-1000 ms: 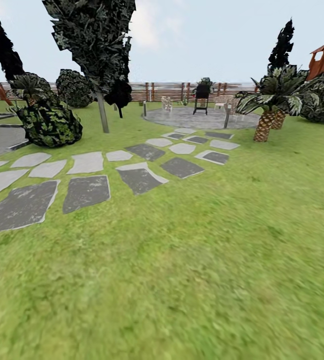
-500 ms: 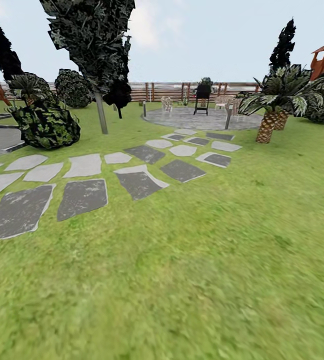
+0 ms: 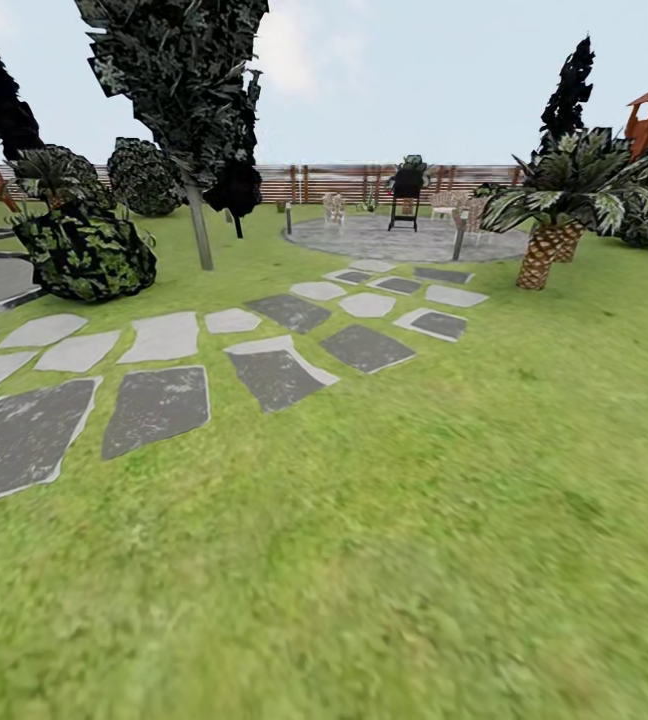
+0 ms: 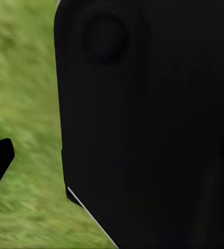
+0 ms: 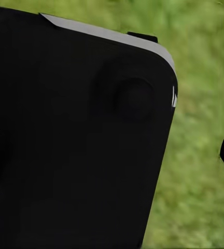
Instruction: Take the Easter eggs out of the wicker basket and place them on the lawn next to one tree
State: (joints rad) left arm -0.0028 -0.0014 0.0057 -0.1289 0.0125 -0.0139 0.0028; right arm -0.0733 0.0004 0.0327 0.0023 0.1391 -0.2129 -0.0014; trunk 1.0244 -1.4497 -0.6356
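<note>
Driving over the lawn (image 3: 384, 560) was the step in hand, judging by the head view: no basket or eggs could be made out there, so where they lay could not be told. Tree (image 3: 200, 225) with pale trunk stood beyond the stepping stones (image 3: 159, 405), bush (image 3: 84, 255) just beside it, fence (image 3: 334, 183) well behind it. Paved patio (image 3: 394, 240) lay off to one side of that tree, a palm (image 3: 549, 240) past the patio. To do this well: scan the grass for the basket before committing, roll slow, note that tree as a drop spot.

Left wrist view: a black robot body panel (image 4: 153, 124) blocked most, grass beside it; a dark tip at the edge, left claw's state could not be told.

Right wrist view: black panel (image 5: 75, 135) again, grass past it; right claw's state likewise could not be told.

No writing, brands or labels were readable.
</note>
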